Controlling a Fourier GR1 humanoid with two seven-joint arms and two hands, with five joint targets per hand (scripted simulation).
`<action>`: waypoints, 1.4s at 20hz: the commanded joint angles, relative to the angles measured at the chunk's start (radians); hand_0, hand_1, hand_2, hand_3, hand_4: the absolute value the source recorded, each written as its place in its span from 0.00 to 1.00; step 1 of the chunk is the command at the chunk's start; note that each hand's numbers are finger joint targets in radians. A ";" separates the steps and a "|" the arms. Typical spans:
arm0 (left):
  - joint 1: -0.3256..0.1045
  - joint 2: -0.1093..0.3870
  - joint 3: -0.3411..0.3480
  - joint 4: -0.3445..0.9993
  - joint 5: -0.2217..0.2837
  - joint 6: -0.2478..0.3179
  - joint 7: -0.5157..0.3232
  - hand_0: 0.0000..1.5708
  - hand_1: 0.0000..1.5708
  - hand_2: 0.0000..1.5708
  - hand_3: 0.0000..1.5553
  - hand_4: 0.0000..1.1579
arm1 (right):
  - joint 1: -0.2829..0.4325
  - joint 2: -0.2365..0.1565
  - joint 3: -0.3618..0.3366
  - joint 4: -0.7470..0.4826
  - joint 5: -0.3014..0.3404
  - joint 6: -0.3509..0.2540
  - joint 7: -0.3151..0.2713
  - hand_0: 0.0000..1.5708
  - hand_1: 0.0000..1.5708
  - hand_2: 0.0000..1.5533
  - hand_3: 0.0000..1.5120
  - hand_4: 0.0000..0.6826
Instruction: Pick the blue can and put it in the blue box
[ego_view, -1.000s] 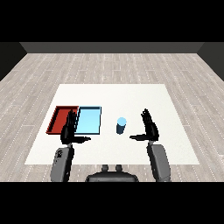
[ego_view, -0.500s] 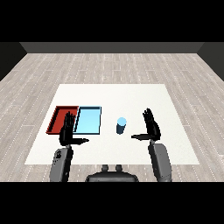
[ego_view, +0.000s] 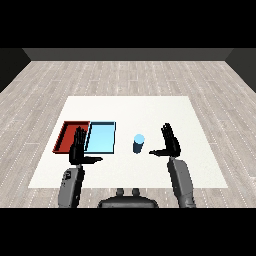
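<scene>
Pale wood-plank flooring ran out to a dark back wall, and on it stood the white table (ego_view: 150, 107), smooth and matte.

Furthest left lay the red tray (ego_view: 67, 131), a shallow rectangle with a thin raised rim. The light blue tray (ego_view: 102, 136) sat touching it along one long side, same shape, with a flat pale floor; it held nothing, so the placing step was not yet done.

At the near edge of the two trays hovered the left hand (ego_view: 79, 150), black and glossy on its grey cylindrical forearm, fingers straight and apart, thumb pointing right. It held nothing and looked parked there simply to stay out of the way, partly covering the trays' near rims.

Just right of the blue tray, on bare table, stood the blue can (ego_view: 138, 143), a short upright cylinder with a lighter round top, untouched.

Near the can on its right was the right hand (ego_view: 170, 142), fingers straight and spread upward, thumb stretched toward the can, palm turned to face it. A clear gap separated them. That pose read as an approach for a side grasp, the hand opened wide enough to curl round the can's curved wall.
</scene>
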 joint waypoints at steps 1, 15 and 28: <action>-0.016 -0.008 -0.003 0.088 -0.008 -0.009 -0.045 0.00 0.00 0.00 0.00 0.00 | -0.040 0.034 0.007 0.086 0.003 -0.031 -0.001 0.00 0.00 0.00 0.00 0.00; 0.012 0.004 0.016 0.011 0.038 -0.021 -0.031 0.00 0.00 0.00 0.00 0.00 | -0.091 0.036 0.047 0.333 -0.046 -0.068 -0.131 0.00 0.00 0.00 0.00 0.00; 0.045 0.000 0.001 -0.019 0.025 -0.013 -0.036 0.00 0.00 0.00 0.00 0.00 | -0.133 0.036 0.191 0.295 -0.136 -0.182 -0.054 0.00 0.00 0.00 0.00 0.00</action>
